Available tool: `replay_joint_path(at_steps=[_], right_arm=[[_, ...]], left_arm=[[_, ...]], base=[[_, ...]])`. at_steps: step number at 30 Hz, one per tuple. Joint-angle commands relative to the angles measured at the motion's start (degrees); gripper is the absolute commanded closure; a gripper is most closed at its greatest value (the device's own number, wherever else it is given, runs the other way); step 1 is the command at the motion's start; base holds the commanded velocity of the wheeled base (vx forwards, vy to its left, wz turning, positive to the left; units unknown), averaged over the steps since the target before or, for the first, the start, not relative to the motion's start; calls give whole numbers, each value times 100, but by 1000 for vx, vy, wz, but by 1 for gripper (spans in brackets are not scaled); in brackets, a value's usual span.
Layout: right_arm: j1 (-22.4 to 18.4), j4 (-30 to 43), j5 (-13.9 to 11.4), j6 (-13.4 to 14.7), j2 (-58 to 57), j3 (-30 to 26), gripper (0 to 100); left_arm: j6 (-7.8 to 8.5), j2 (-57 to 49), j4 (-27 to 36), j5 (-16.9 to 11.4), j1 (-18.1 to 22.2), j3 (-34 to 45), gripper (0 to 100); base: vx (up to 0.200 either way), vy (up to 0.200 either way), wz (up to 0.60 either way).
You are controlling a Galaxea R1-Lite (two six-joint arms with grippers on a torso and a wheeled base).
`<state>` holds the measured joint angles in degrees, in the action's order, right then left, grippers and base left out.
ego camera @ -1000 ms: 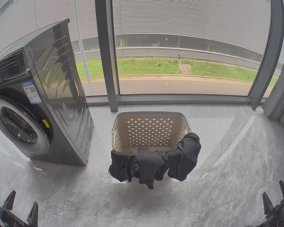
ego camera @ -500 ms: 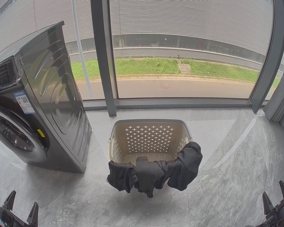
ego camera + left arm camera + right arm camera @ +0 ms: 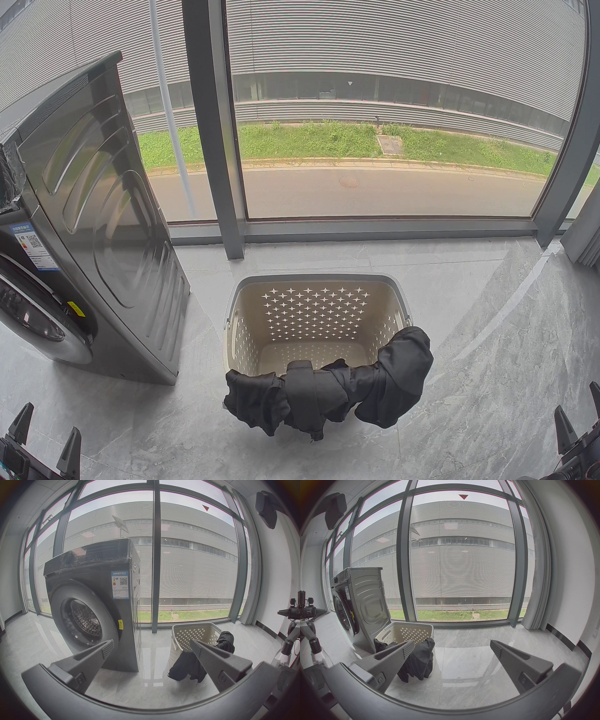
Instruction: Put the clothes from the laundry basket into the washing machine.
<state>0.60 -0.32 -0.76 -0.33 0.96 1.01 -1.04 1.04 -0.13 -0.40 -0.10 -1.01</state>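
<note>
A beige perforated laundry basket stands on the floor ahead of me. Dark clothes hang over its near rim and near right corner, and the inside behind them looks bare. To the left stands the dark grey washing machine, whose round front shows the drum. My left gripper is low at the near left, open and holding nothing, well short of the basket. My right gripper is low at the near right, also open with nothing in it. Past the left gripper the basket sits beside the machine.
Tall window panes and a grey pillar close off the far side behind the basket. A curtain hangs at the far right. Grey marble floor lies open to the right of the basket and in front of it.
The whole head view has shifted: the basket now sits lower and the washing machine farther left, so the camera has moved. Both grippers keep their places, open.
</note>
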Motion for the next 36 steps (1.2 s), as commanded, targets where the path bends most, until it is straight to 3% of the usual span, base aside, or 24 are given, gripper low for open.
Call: replay_joint_path(at_steps=[1,15,24,33,36], right_arm=[[2,-3,-4,-2,-52,-101,0],[2,-3,-4,-2,-52,-101,0],[2,-3,-4,-2,-52,-101,0],[2,-3,-4,-2,-52,-101,0],[2,-3,-4,-2,-52,-101,0]], left_arm=[[-2,-104,-4,-4,1,101,0],[-2,-104,5,-4,1,101,0],[-2,-104,-4,-4,1,101,0],[-11,-104,5,-4,1,101,0],[-11,-104,-4,-4,1,101,0]], base=[[0,0,0],[0,0,0],[200,0,0],[0,0,0],[200,0,0]])
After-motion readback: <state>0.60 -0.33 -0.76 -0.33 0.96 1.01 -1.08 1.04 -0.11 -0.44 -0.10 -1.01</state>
